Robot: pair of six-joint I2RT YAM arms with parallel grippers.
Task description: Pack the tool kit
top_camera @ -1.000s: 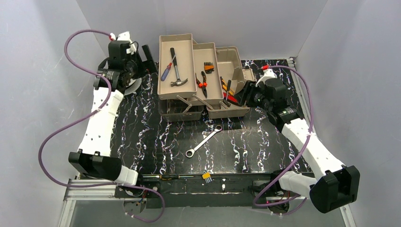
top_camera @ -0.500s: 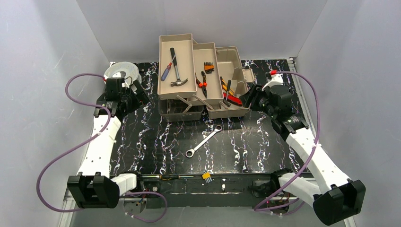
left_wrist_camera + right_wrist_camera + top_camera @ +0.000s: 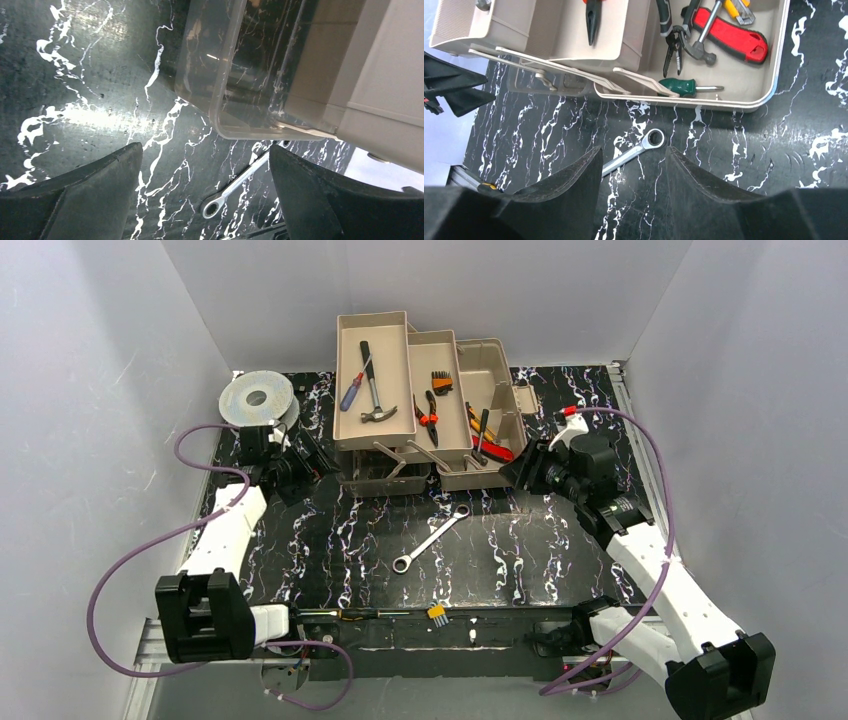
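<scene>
**Location.** The toolbox (image 3: 482, 480) stands open at 12 o'clock on the counter (image 3: 540, 550), its trays fanned out toward 10 o'clock. A hammer (image 3: 372, 390) and pliers (image 3: 428, 412) are among the tools already in the trays. One wrench (image 3: 430, 538) lies flat on the counter at 6 o'clock from the box, apart from it. The smoky lid (image 3: 240, 65) hangs low at the box's near left corner. A grey spool (image 3: 257, 397) sits at 10 o'clock and is not part of the kit.

**End effectors.** The left end effector (image 3: 310, 455) is spread wide and empty, just beside the lid at 9 o'clock of the box. The right end effector (image 3: 515, 472) is partly spread and pinches nothing. It sits close to the box's near right corner, at about 4 o'clock, and its wrist view looks down on the wrench.

**Risks, as judged.**
- The wrench is thin and flat on a hard surface, so a shallow pinch could skid off it or shove it away.
- A reach from the right could clip the box wall or the tray links and shift the box.
- Folding the trays before the wrench is stowed would leave the kit incomplete.
- A handle overhanging a tray could jam the fold.
</scene>
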